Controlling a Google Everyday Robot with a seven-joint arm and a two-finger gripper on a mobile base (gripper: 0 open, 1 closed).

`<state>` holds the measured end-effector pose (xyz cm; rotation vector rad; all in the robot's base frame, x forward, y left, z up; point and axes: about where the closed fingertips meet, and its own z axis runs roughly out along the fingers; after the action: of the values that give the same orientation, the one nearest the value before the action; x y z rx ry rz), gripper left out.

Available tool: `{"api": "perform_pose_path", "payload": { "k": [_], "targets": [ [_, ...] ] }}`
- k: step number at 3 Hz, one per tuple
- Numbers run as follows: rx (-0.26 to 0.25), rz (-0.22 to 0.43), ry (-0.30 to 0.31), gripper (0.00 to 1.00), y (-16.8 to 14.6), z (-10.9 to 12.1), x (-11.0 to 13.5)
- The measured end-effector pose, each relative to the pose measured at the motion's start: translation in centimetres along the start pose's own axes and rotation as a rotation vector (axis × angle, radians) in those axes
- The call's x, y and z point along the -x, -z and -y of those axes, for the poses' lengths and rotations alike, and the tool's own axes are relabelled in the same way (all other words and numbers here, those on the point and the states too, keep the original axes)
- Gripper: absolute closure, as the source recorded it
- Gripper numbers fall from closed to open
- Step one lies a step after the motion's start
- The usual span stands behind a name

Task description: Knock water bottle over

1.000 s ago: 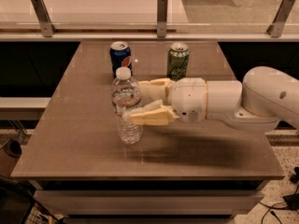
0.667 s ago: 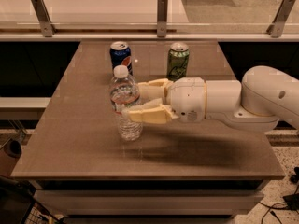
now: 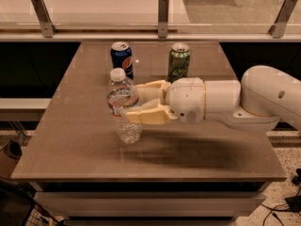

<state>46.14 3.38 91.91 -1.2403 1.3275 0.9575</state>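
Note:
The water bottle point(image 3: 122, 98), clear ribbed plastic with a white cap, stands on the brown table point(image 3: 70, 145) left of centre, its top leaning a little to the left. My gripper point(image 3: 132, 100) reaches in from the right at the bottle's mid height. It is open, with the near finger point(image 3: 143, 116) crossing in front of the bottle and the far finger point(image 3: 151, 88) at its right side. Both fingers look to be in contact with the bottle.
A blue soda can point(image 3: 122, 58) stands just behind the bottle and a green soda can point(image 3: 179, 61) stands to its right at the back. A rail with metal posts point(image 3: 162, 14) runs behind the table. My white arm point(image 3: 244, 102) spans the table's right half.
The gripper has shifted slightly to the left against the bottle. The bottle's top has tipped a little leftward; its base stays on the table.

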Motion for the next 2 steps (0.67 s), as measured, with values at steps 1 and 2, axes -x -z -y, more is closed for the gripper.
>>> {"api": "perform_pose_path", "payload": {
  "k": [1, 2],
  "targets": [
    [0.000, 0.000, 0.000, 1.00, -0.01, 0.00, 0.01],
    [-0.001, -0.014, -0.001, 1.00, 0.04, 0.10, 0.16]
  ]
}}
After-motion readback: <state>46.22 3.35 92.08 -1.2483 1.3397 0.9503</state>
